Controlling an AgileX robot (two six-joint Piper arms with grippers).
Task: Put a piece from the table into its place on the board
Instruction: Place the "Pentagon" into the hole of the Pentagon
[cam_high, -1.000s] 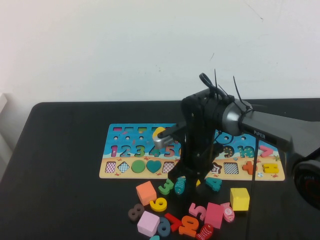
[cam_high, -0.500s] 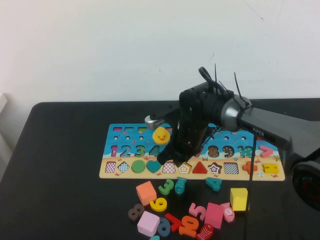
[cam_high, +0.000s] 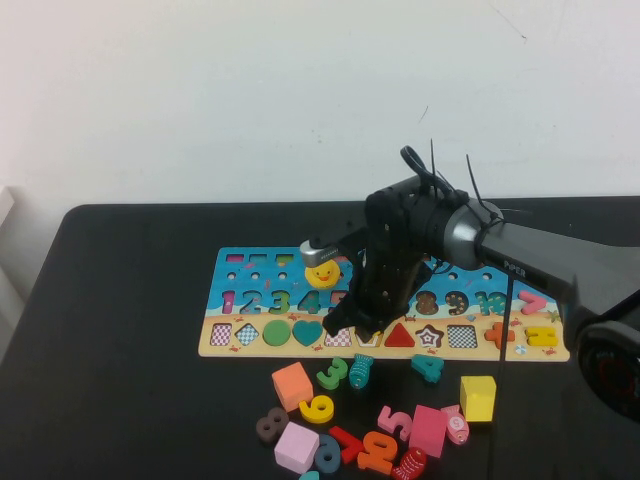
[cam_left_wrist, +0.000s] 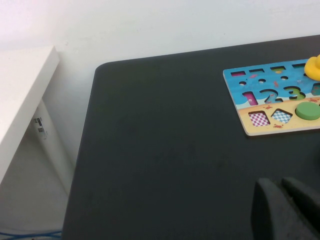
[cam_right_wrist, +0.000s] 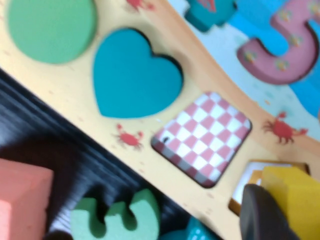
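Observation:
The number-and-shape board (cam_high: 262, 349) lies across the middle of the black table. My right gripper (cam_high: 364, 330) hangs low over the board's front row, at the pentagon slot beside the red triangle (cam_high: 399, 336). In the right wrist view the right gripper (cam_right_wrist: 286, 212) is shut on a yellow piece (cam_right_wrist: 295, 197), held right over the pentagon slot (cam_right_wrist: 252, 176); only one dark finger (cam_right_wrist: 260, 217) shows. My left gripper (cam_left_wrist: 289, 212) is out of the high view; it hovers shut and empty above bare table left of the board (cam_left_wrist: 260, 131).
Loose pieces lie in front of the board: an orange block (cam_high: 292, 384), green 3 (cam_high: 331, 374), yellow 6 (cam_high: 317, 408), yellow cube (cam_high: 479, 397), pink blocks (cam_high: 429, 430) and more. A yellow duck piece (cam_high: 321, 272) sits on the board. The checkered square slot (cam_right_wrist: 202, 137) is empty.
My right gripper shifted a short way and now sits, about as low as before, over the pentagon slot. The left arm has not visibly moved.

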